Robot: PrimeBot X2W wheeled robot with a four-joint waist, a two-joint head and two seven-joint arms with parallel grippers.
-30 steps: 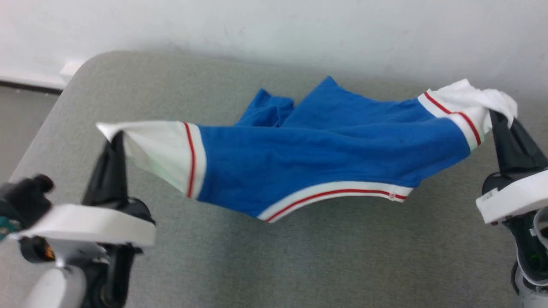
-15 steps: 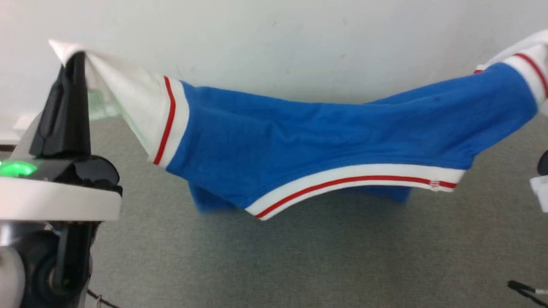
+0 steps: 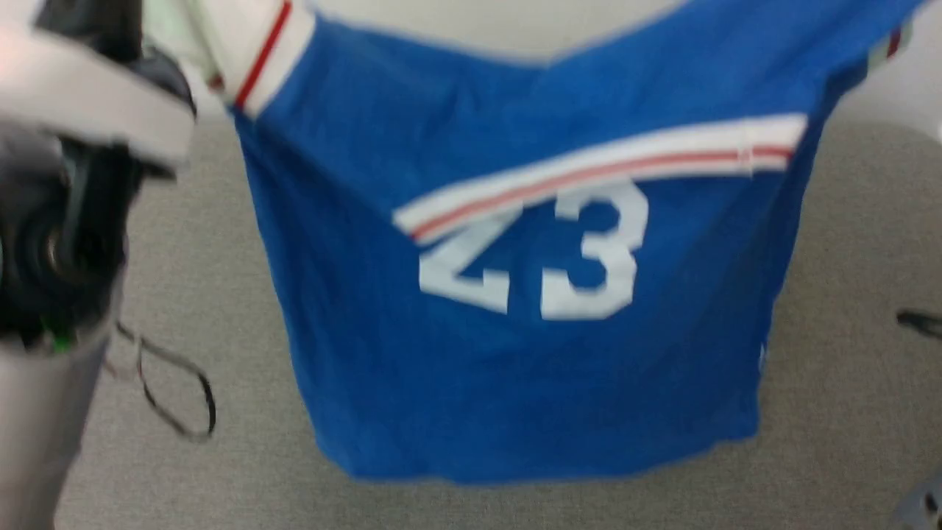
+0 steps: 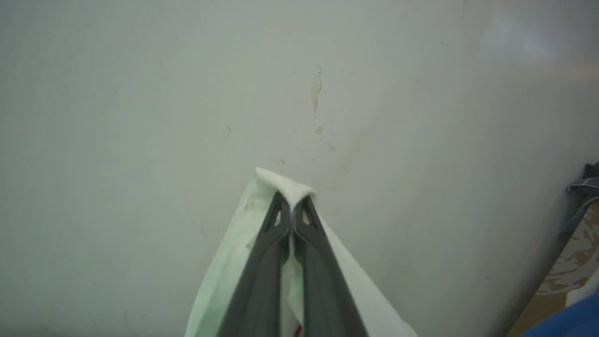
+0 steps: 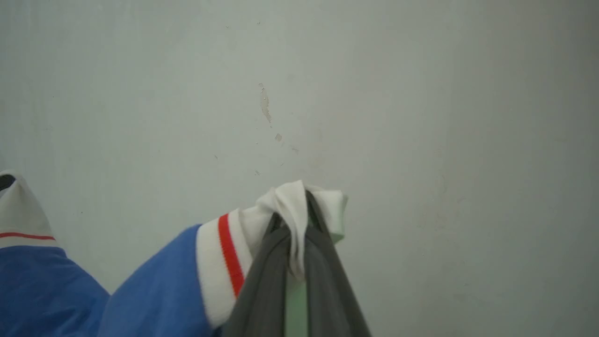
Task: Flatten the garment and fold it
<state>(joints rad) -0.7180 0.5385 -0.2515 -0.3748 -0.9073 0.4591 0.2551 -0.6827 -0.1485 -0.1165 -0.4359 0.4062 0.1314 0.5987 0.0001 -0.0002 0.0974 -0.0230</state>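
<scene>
Fabric is pinched at both ends. The left hand point(image 4: 291, 206) is closed to a sliver on a white sleeve tip point(image 4: 281, 180), and the right hand point(image 5: 299, 206) is clamped in the same way on a bunched cuff point(image 5: 210, 267) beside its red stripe. The garment point(image 3: 515, 353) is hung in the air between them. In the head view it is spread from 10 to 2 o'clock and draped toward 6 o'clock. Whether its hem touches the counter point(image 3: 846, 294) cannot be told through the blur.

The step in hand is judged to be the lay-down for flattening. For that, both hands should be held level and well apart, so that the shoulder line is taut. The hem should be lowered onto the counter first, then the body drawn out without slack before the sleeves are released.

Counted, near to far:
- two hands
- one garment with two sleeves and two white digits, "23"
- one cable loop point(image 3: 176, 397) at 8 o'clock
- one counter
- one wall point(image 4: 140, 93) behind
</scene>
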